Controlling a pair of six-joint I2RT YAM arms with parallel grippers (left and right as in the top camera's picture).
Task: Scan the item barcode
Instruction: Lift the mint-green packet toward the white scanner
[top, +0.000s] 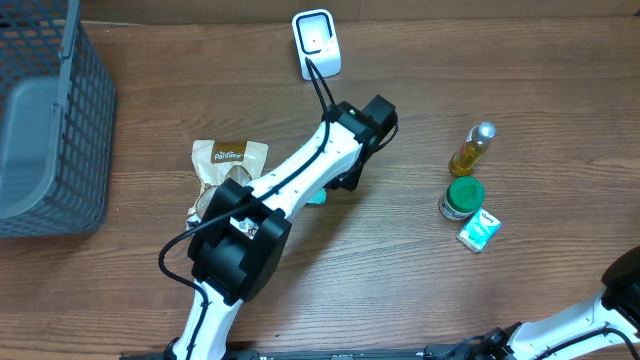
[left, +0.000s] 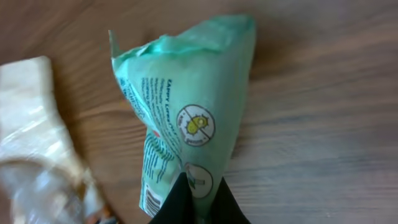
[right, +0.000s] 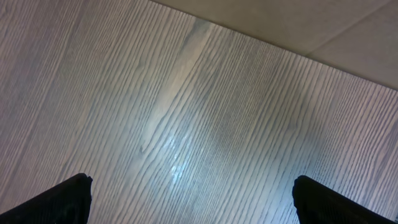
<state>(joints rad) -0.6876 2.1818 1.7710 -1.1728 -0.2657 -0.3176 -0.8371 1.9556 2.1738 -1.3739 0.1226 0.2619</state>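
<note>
The left end effector (left: 196, 202) is pinching the green pouch (left: 186, 106) by one edge with its fingers closed tight. It is holding the pouch near the middle of the counter (left: 323, 124), leaving the printed face free, probably for presenting to the white scanner (top: 316, 42) standing farther back. The right end effector (right: 199, 202) is hovering wide open, gripping nothing.

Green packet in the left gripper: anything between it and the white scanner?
Nothing but the left arm and a cable. The left gripper is shut on the green packet, and the table up to the white scanner shows bare wood. Only the left arm and a black cable cross it.
</note>
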